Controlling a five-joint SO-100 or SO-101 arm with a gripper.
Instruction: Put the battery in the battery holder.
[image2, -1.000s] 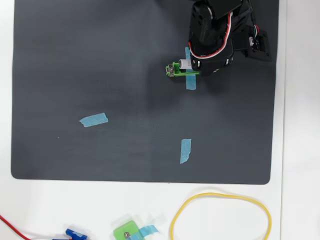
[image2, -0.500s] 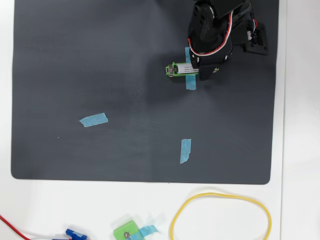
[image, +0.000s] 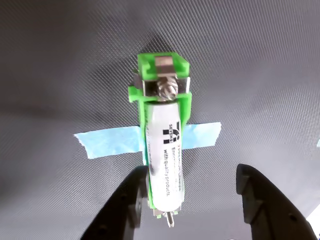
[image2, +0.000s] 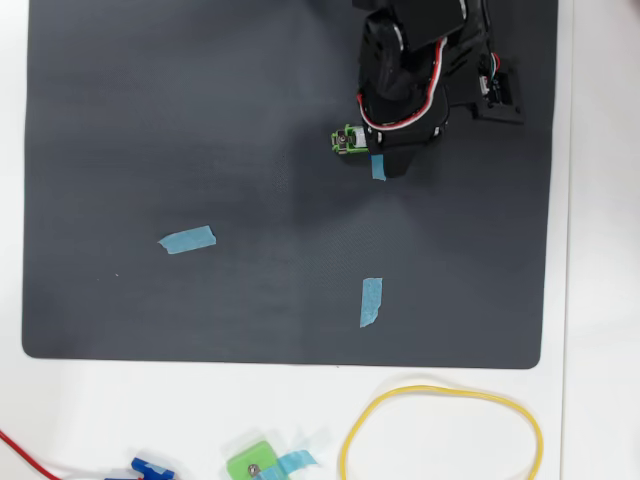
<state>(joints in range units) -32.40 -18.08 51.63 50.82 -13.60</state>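
Battery now only partly seated in battery holder, released just ahead of the gripper, which is spread wide, empty, shifted over it since earlier; placement judged not yet done.

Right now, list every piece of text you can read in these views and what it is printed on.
"with quality products." runs along the battery in the wrist view.
A small black logo sits above it; the lettering beside it and the line next to it are too small to read.
Nothing readable in the overhead view.
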